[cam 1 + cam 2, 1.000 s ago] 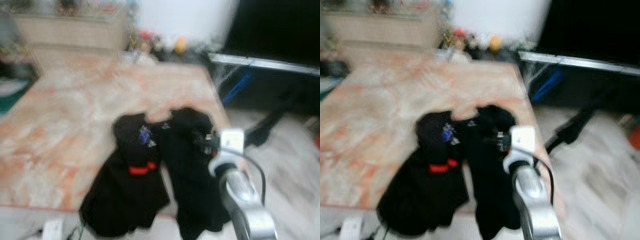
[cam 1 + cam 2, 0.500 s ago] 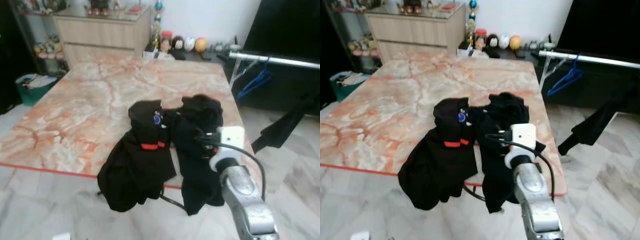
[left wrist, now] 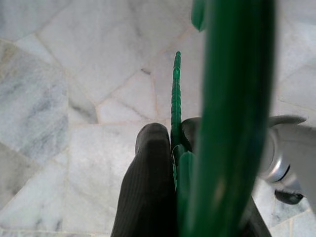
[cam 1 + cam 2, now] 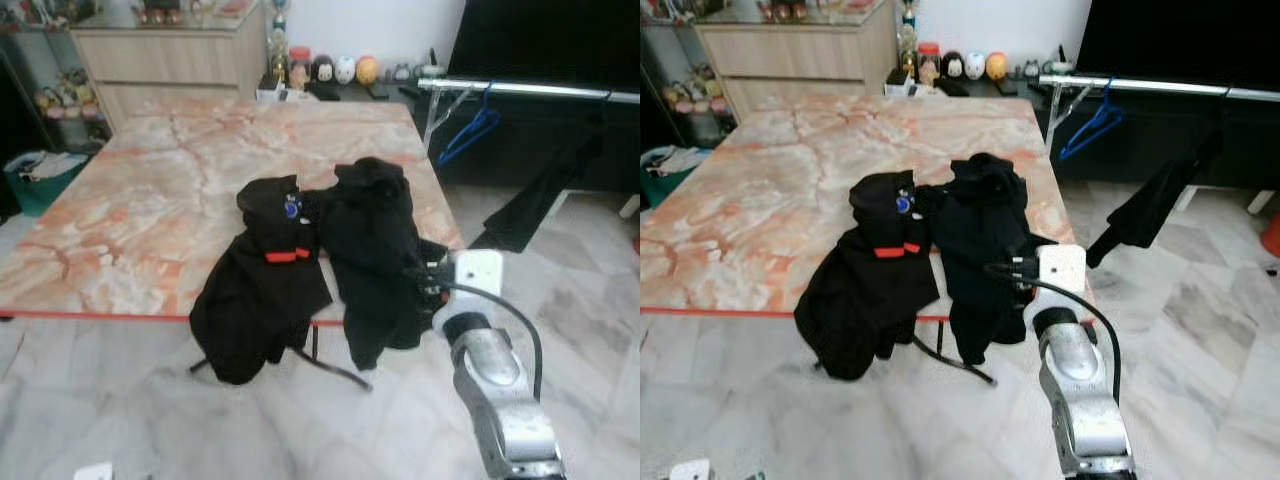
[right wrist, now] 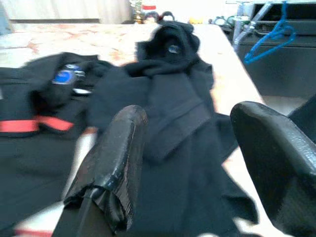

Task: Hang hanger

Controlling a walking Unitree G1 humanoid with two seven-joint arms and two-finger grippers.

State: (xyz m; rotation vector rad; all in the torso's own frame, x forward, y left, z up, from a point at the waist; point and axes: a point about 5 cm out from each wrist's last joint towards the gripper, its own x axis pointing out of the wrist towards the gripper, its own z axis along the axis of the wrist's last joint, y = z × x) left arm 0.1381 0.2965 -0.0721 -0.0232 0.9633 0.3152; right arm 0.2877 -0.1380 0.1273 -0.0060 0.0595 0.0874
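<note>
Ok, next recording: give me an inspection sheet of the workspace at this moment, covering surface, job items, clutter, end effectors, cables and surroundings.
Surface: marble table, pink-veined, with black garments at its right edge.
Job's things: green hanger clamped in the left end effector; blue hanger on the metal rail.
Clutter: two black garments, one with a red stripe and one plain, both draping over the table edge.
End effectors: left shut on the green hanger, over the floor; right end effector open, facing the plain garment.
Cables: black cable looping along the right arm.
Surroundings: wooden dresser, figurines by the wall, dark cloth hanging from the rail, marble floor.
</note>
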